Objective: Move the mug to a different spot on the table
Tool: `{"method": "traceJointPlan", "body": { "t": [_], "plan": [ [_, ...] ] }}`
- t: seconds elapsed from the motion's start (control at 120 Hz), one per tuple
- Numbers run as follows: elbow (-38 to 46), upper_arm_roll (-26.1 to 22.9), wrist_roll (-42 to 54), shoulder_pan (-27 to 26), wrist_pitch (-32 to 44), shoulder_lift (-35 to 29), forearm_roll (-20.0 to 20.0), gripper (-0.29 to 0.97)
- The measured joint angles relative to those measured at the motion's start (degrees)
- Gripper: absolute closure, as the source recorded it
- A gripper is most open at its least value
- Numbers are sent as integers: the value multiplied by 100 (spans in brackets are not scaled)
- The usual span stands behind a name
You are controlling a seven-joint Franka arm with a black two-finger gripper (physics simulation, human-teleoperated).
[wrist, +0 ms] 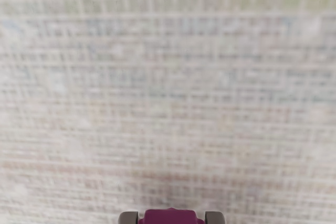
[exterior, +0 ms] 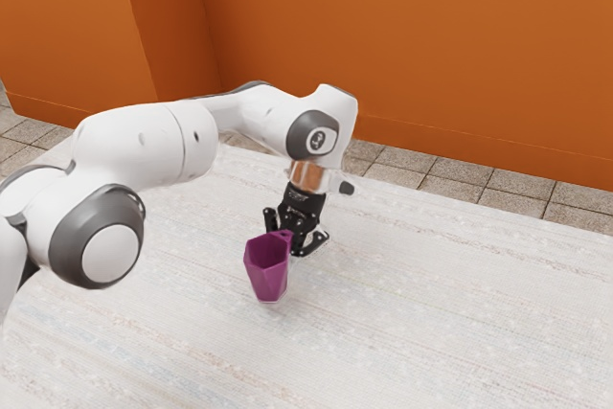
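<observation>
Frame centre: purple mug [exterior: 266, 270] tilted, jaws closed on its rim; base contact with surface [exterior: 431, 313] unclear. Wrist view: mug cropped to 1 sliver between 2 pads [wrist: 128, 217].

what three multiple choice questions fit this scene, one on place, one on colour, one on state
1. Where is the mug?
A) at the hand
B) on the floor tiles
C) against the wall

2. What colour is the mug?
A) green
B) purple
C) white

3. What is the hand's state?
A) wide open
B) shut on the mug
C) open, well clear of the mug

Answers:
1 A, the exterior view shows it right at the hand.
2 B, its body is purple.
3 B, in the wrist view the fingers press it from both sides.
</observation>
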State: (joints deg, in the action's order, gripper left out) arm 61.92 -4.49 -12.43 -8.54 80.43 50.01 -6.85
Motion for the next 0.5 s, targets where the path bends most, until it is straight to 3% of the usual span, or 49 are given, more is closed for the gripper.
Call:
{"method": "traceJointPlan", "body": {
  "t": [0.2, 0.5],
  "plan": [
    [-122, -153, -77, 615, -195, 88, -105, 65],
    [-488, -191, -195, 811, -201, 359, -128, 65]
  ]
}}
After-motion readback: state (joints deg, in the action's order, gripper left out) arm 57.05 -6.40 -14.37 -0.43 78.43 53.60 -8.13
